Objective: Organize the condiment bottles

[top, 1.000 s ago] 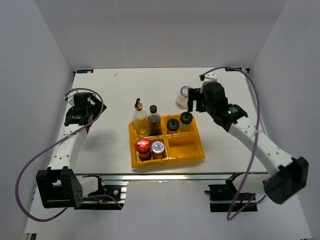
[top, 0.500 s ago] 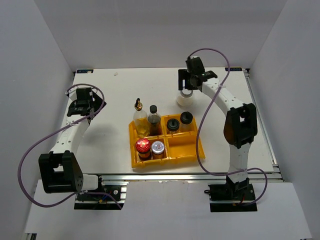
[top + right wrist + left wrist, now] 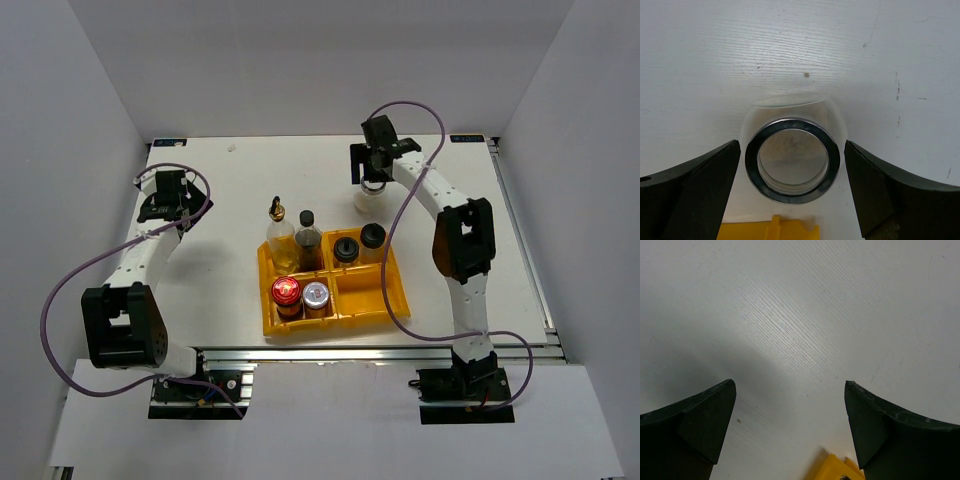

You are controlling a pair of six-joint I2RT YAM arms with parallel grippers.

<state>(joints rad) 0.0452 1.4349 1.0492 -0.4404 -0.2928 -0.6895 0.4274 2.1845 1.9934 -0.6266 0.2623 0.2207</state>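
In the top view the yellow tray (image 3: 372, 297) holds six condiment bottles. A gold-topped clear bottle (image 3: 279, 236) and a tall dark one (image 3: 307, 238) share the back left compartment. Two black-lidded shakers (image 3: 346, 249) (image 3: 372, 237) fill the back right one. The red-lidded (image 3: 286, 292) and silver-lidded (image 3: 316, 294) jars stand front left. A wide clear jar (image 3: 368, 199) (image 3: 792, 161) stands on the table beyond the tray. My right gripper (image 3: 371, 172) (image 3: 791, 145) is open above it, a finger on each side, not touching. My left gripper (image 3: 165, 196) (image 3: 790, 383) is open over bare table at far left.
The tray's front right compartment (image 3: 370, 296) holds nothing. A corner of the tray (image 3: 836, 469) (image 3: 767, 231) shows at the bottom of both wrist views. White walls close in the table on the left, back and right.
The right arm swung from beside the tray's back right corner to the far side, and its gripper now straddles the wide clear jar. The left gripper drifted slightly farther back.
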